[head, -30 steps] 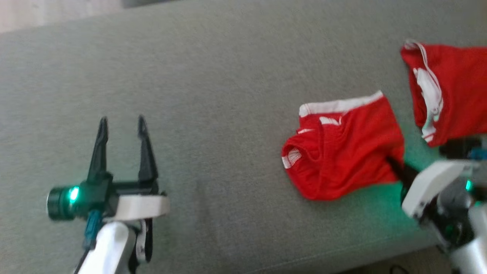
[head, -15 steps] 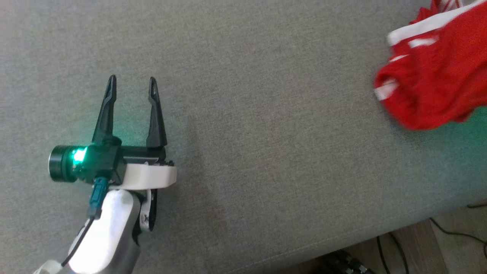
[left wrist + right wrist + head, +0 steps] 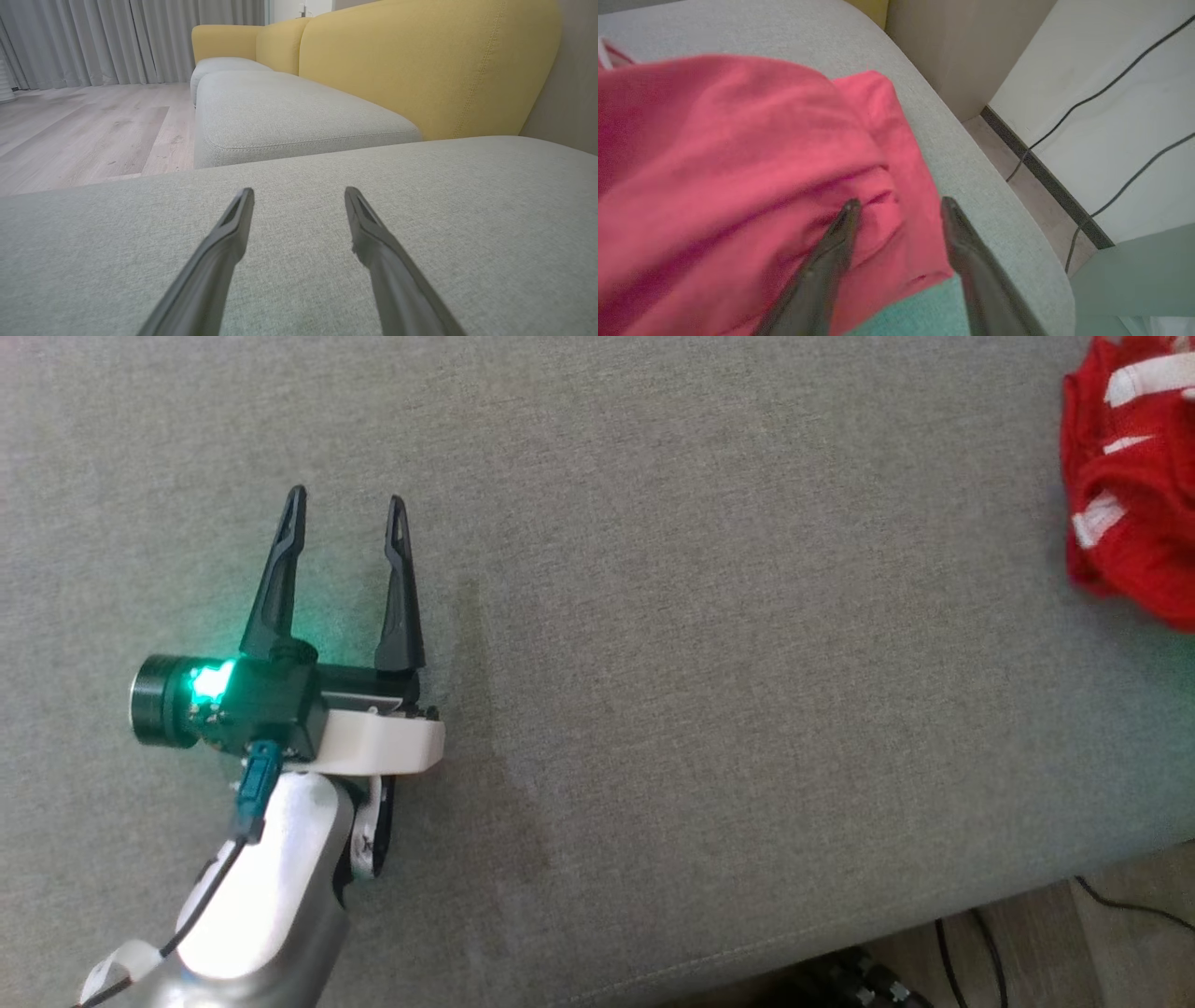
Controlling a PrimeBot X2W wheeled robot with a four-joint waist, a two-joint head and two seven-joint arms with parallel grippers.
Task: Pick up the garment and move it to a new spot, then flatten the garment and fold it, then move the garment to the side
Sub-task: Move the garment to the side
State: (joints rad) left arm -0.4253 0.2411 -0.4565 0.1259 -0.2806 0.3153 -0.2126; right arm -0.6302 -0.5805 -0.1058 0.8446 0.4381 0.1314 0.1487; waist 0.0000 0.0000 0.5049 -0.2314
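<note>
Right gripper (image 3: 899, 202) had released the garment (image 3: 738, 154), jaws now apart above its corner; left gripper (image 3: 346, 497) stood wide, garment well to its right.

A: Where does the head view look from?
B: High above, steeply down on the grey cushion (image 3: 700, 663).
A: And the 2 wrist views?
B: Left skims low along that cushion toward the yellow backrest (image 3: 420, 70); right sits close over the red garment (image 3: 738, 163), shared with the head view's right edge.
</note>
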